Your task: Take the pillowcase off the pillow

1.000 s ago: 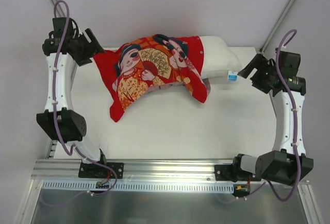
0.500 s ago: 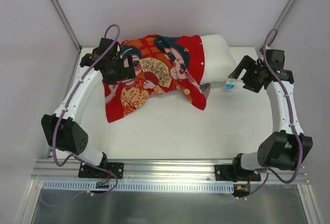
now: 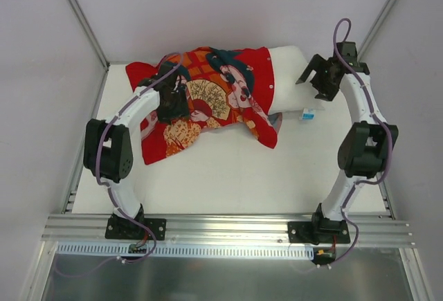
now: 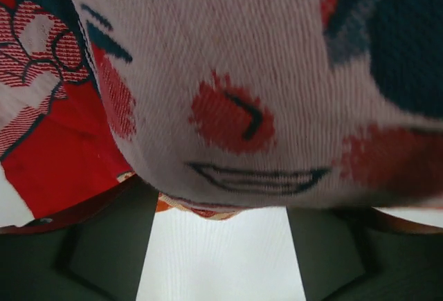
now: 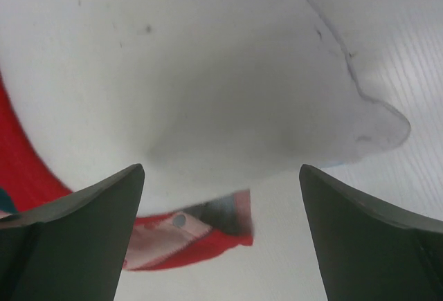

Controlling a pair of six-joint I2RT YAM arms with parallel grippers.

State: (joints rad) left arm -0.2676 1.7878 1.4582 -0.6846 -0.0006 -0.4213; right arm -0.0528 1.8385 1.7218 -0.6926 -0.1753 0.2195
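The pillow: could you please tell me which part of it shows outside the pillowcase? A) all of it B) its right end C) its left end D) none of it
B: the right end of the white pillow pokes out of the red pillowcase, which covers the rest.

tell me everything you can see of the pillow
The pillow is plain white, soft and stuffed, its smooth fabric skin dented and creased. Only its right end shows, sticking out of the red pillowcase that covers the rest. A small blue tag sits at its near right corner. It lies flat toward the far side of the white table. The right arm's jaws stand open at the exposed end, not closed on it; whether they touch it cannot be told.
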